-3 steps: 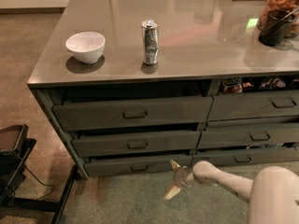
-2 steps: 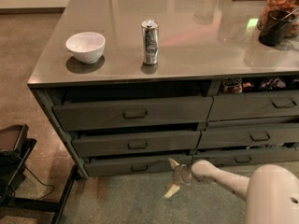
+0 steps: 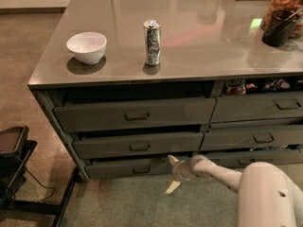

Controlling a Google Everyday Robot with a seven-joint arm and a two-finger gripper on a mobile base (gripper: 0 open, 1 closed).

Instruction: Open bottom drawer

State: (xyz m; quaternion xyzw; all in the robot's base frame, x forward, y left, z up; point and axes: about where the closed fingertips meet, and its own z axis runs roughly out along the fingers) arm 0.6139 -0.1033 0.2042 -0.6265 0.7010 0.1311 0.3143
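The bottom drawer [image 3: 125,167] is the slim dark grey front at the foot of the left stack, with a small loop handle [image 3: 141,170]. It stands slightly out from the cabinet. My gripper [image 3: 172,174] is at the drawer's right end, low near the floor, its two pale fingers spread apart, one up by the drawer front and one down toward the carpet. It holds nothing. The white arm [image 3: 227,174] reaches in from the lower right.
Two taller drawers [image 3: 135,113] sit above it, both slightly ajar. The right stack [image 3: 258,138] adjoins. On the countertop stand a white bowl [image 3: 86,47], a can [image 3: 152,42] and a jar [image 3: 284,13]. A black stand [image 3: 14,169] is at the left.
The gripper has crept slightly left and up toward the bottom drawer's right end. The drawers look unchanged.
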